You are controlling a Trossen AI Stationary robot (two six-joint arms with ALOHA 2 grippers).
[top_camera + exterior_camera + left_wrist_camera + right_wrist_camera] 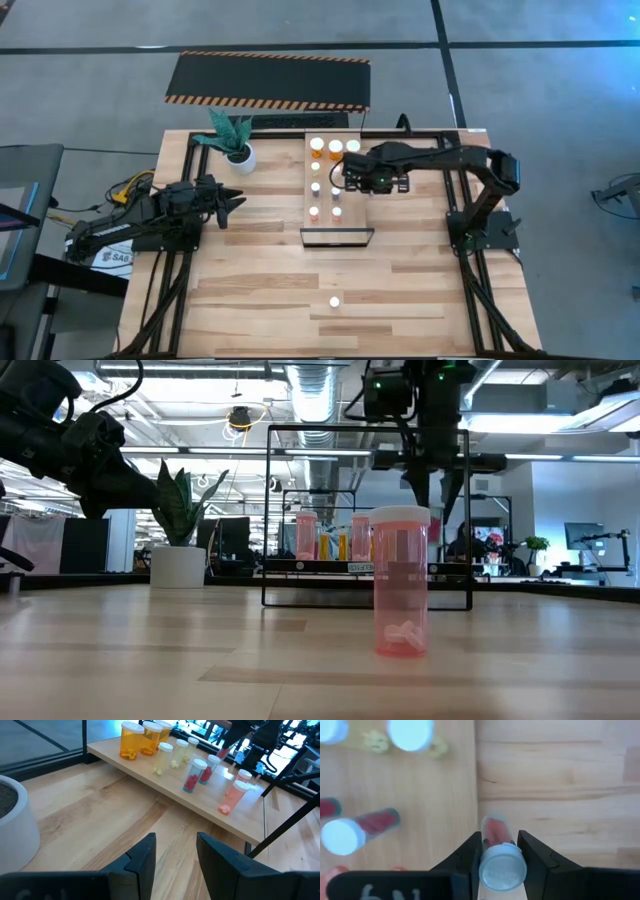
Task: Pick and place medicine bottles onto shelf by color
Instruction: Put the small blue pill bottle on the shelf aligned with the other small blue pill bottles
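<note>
- From overhead I see even, bright light on the plank table (260, 290); bottle caps on the shelf (325, 222) glare to white discs.
- At table height, ceiling fixtures and windows behind the pink bottle (401, 581) shine brightly; the arms above it read as dark silhouettes, and the foreground wood is soft.
- Looking past the right gripper (501, 851), the held bottle (499, 854) and the caps near it are blurred and washed pale blue.

text: "SAG" — partial, on white sheet (108, 257) under left arm, behind its gripper (236, 203) | bottle labels: none legible | other signs: none readable
</note>
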